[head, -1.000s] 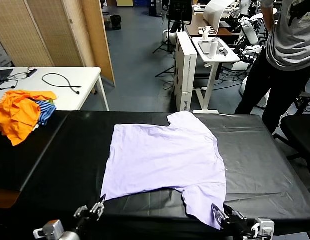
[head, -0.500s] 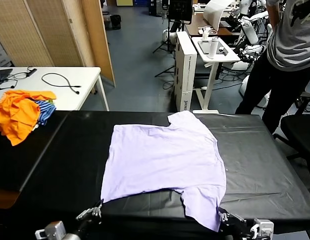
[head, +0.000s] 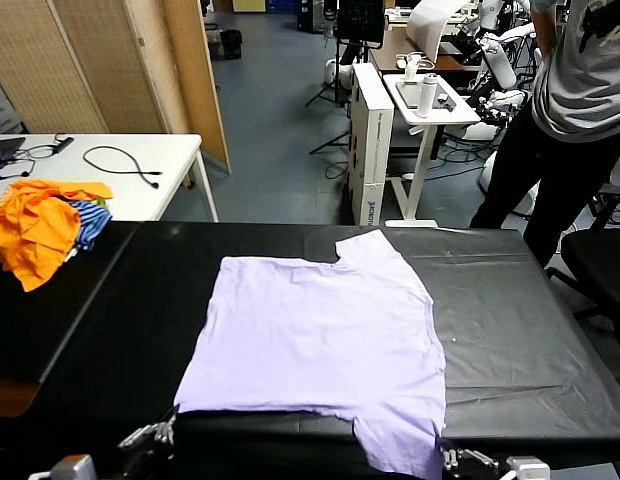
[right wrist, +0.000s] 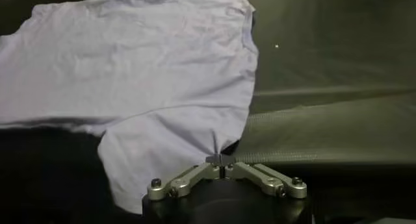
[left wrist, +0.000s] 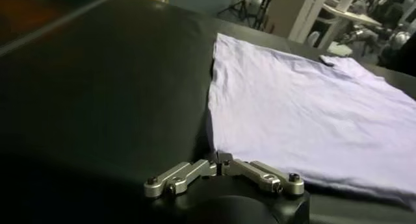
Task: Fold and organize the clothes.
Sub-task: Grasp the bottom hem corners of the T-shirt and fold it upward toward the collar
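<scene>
The pale lavender T-shirt [head: 320, 340] lies spread flat on the black table [head: 530, 330], plain face up, with one sleeve hanging over the near edge. My left gripper [head: 162, 432] is at the near edge, shut on the shirt's near left hem corner. In the left wrist view its tips [left wrist: 219, 160] meet at the edge of the fabric [left wrist: 305, 108]. My right gripper [head: 450, 459] is at the near edge, shut on the near sleeve. The right wrist view shows the cloth [right wrist: 143, 69] drawn into a pinched fold at its tips [right wrist: 221, 159].
Bright orange garments [head: 35, 225] and a blue-and-white striped garment [head: 90, 222] are piled at the table's far left. A white table [head: 140, 175] with a cable stands behind. A person [head: 575, 110] stands at the far right beside a chair.
Both grippers have drawn back toward the near edge, pulling the shirt with them. The near left corner is now stretched out and the hem lies straighter.
</scene>
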